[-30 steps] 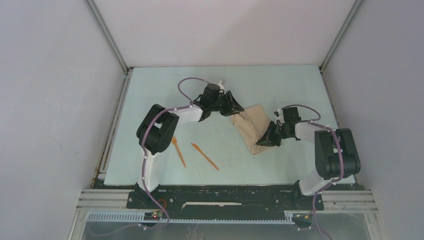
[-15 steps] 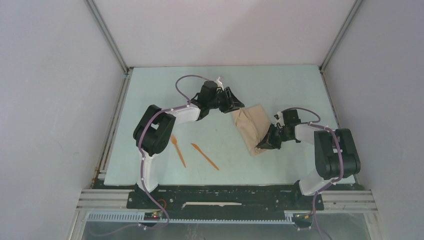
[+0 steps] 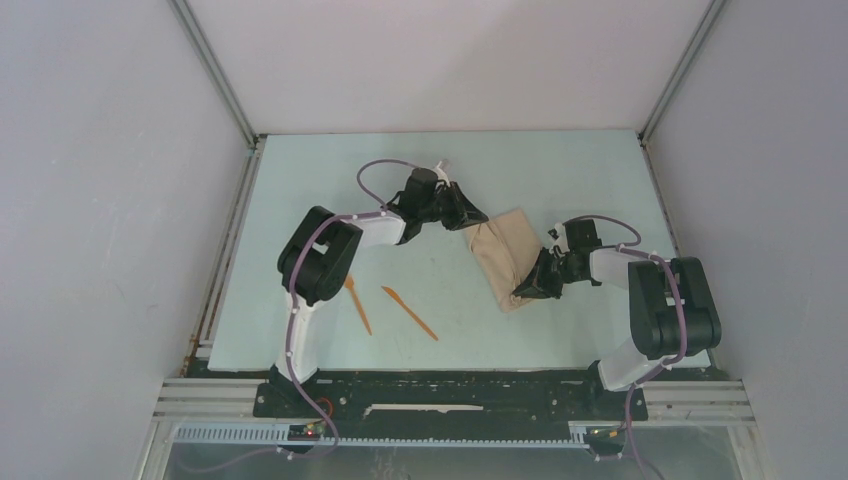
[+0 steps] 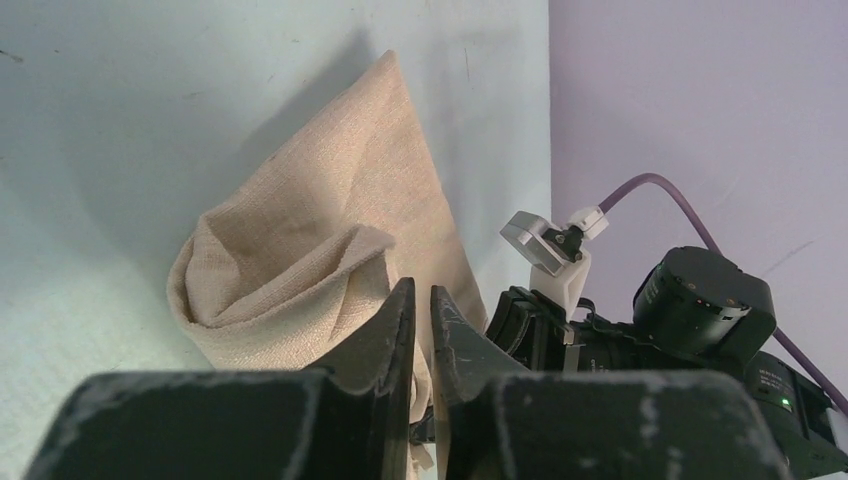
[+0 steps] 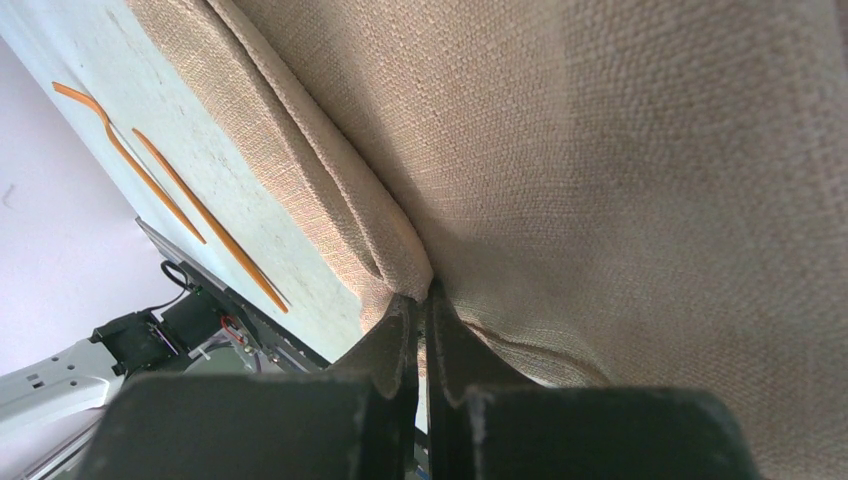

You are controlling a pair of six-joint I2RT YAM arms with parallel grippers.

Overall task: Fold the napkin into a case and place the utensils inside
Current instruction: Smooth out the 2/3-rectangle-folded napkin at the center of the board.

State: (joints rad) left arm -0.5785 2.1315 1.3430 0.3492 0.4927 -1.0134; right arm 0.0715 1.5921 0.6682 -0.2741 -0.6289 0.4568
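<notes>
The beige napkin (image 3: 508, 250) lies as a narrow folded oblong at mid-right of the table, bunched at its far-left end (image 4: 330, 220). At that far-left corner my left gripper (image 3: 476, 222) has its jaws almost together, and cloth shows in the slit between them (image 4: 421, 295). My right gripper (image 3: 524, 291) is shut on the folded edge at the napkin's near end (image 5: 423, 300). The cloth (image 5: 600, 150) fills most of the right wrist view. The orange fork (image 3: 357, 303) and the orange knife (image 3: 410, 312) lie loose on the table left of the napkin, apart from both grippers.
The pale green table top (image 3: 560, 170) is walled by grey panels on the left, back and right. The right arm's wrist (image 4: 700, 310) sits just right of the napkin in the left wrist view. The fork (image 5: 130, 155) and the knife (image 5: 210, 222) show beyond the cloth edge.
My left gripper's jaws have closed at the napkin's far-left corner after standing wider, and the wrist shifted slightly. The right gripper, napkin body and utensils have stayed put.
</notes>
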